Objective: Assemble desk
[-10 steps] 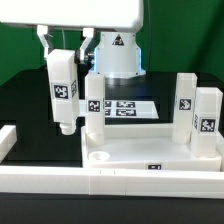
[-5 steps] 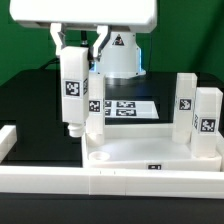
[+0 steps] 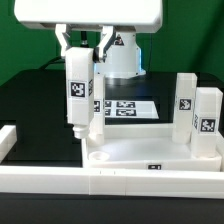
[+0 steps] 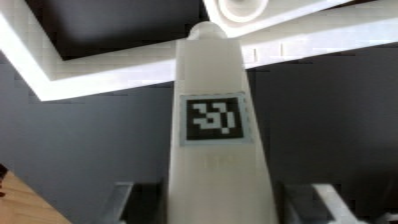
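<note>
Above the tabletop's (image 3: 150, 150) corner at the exterior view's left, the gripper (image 3: 82, 52) has carried its leg (image 3: 79, 90) sideways toward the leg already standing there (image 3: 94, 105); jaws partly closed, clamping it upright; insertion looks near.

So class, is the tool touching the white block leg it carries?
Touching. In the exterior view, the tool has its fingers pressed on both sides of the white block leg, which hangs clear above the table.
</note>
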Motion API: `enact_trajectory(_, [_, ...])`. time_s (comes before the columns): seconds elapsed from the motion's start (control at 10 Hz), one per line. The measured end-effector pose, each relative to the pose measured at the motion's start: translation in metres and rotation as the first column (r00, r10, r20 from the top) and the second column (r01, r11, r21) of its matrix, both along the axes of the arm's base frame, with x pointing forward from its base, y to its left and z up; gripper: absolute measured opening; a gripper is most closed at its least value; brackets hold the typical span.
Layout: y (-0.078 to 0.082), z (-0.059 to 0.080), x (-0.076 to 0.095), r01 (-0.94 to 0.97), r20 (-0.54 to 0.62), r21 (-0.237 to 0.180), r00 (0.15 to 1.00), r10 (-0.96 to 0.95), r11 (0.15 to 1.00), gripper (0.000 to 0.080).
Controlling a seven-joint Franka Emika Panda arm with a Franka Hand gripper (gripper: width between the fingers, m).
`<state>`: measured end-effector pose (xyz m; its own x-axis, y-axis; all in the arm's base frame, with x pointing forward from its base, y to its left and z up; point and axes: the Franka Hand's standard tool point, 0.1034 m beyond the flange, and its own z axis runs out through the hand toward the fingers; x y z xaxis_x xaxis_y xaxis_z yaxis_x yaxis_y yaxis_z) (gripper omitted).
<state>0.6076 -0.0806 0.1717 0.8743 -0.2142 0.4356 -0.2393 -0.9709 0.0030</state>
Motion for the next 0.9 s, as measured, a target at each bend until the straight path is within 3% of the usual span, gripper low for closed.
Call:
enact_trajectory(0.3, [0.016,-0.009,0.007,-0.027,-0.001,-0.005,1.000,0.027,1.000,0.0290])
enact_trajectory(0.9, [0.025,-0.033,0.004,-0.045,-0.034,-0.013,0.998,0.045,0.999,0.0290])
